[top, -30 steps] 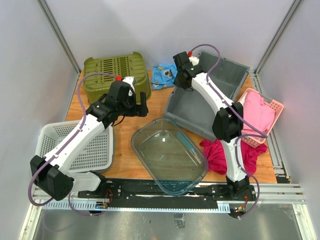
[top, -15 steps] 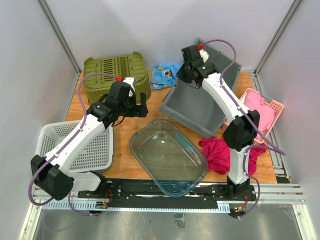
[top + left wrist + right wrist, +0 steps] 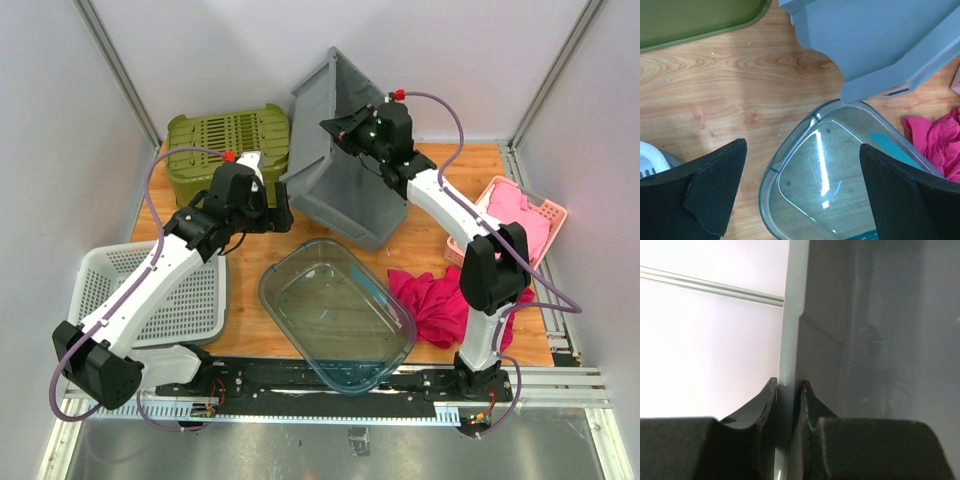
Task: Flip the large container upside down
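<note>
The large grey container [image 3: 340,190] stands tipped up steeply on one lower edge at the back middle of the table, its opening facing right. My right gripper [image 3: 345,125] is shut on its raised rim; in the right wrist view the fingers [image 3: 788,395] pinch the thin grey rim [image 3: 792,315]. My left gripper [image 3: 283,212] is open and empty just left of the container's lower part. In the left wrist view its jaws [image 3: 802,190] stand wide apart over the table, with the grey container [image 3: 875,40] ahead.
A clear plastic tub [image 3: 335,310] lies in front of the grey container, also in the left wrist view [image 3: 840,175]. A green crate [image 3: 225,145] is at the back left, a white basket [image 3: 150,295] at the left, a pink basket [image 3: 520,225] and magenta cloth [image 3: 435,300] at the right.
My right gripper has swung the grey container's rim up and to the left, from leaning at a slant to standing steeply on edge. The left gripper has stayed close beside it.
</note>
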Available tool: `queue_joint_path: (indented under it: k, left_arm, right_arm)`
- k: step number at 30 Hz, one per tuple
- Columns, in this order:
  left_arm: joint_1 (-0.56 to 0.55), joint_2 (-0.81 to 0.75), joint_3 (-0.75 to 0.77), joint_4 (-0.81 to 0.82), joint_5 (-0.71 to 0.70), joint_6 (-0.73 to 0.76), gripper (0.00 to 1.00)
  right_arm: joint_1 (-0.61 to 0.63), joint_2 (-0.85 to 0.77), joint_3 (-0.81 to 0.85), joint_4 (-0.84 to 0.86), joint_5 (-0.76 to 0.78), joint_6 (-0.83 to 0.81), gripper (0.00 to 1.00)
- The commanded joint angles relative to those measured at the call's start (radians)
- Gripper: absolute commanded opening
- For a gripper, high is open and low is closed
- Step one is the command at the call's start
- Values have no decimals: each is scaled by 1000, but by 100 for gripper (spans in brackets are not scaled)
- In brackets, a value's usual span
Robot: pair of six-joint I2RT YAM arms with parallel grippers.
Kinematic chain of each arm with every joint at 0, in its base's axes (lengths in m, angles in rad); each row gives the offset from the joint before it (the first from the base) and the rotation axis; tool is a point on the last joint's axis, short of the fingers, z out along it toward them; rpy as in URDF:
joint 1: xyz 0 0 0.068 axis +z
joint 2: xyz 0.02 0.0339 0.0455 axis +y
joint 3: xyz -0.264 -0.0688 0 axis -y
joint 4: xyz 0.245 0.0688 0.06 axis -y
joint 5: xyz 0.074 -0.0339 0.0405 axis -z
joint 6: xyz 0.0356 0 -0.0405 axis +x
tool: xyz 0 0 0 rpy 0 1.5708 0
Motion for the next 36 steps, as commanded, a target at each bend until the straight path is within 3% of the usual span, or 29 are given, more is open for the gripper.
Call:
queue_joint_path:
  k: [1,6,14,23,29,36]
  left_arm:
    - [0,-12,9,16,13,-13,99]
    - [0,-5,14,29,34,-18,99]
    - [0,10,30,41,46,-19,99]
    - [0,47,63,48,75,-10,99]
    - [-1,78,78,60,113,-13,99]
    - [-2,92,86,69,135,-21,99]
  right_arm:
    - [-68,-33,-196,666,-120,201,0]
    - [-132,-46,-386,985,-167,384,1]
    - [-220,-123,-591,1127,-149,493,1]
    - [-355,-247,-859,1131,-196,510,1]
    - [-444,-371,-1045,1040,-263,426,1]
    - [-559,-476,-1151,882,-379,314,1]
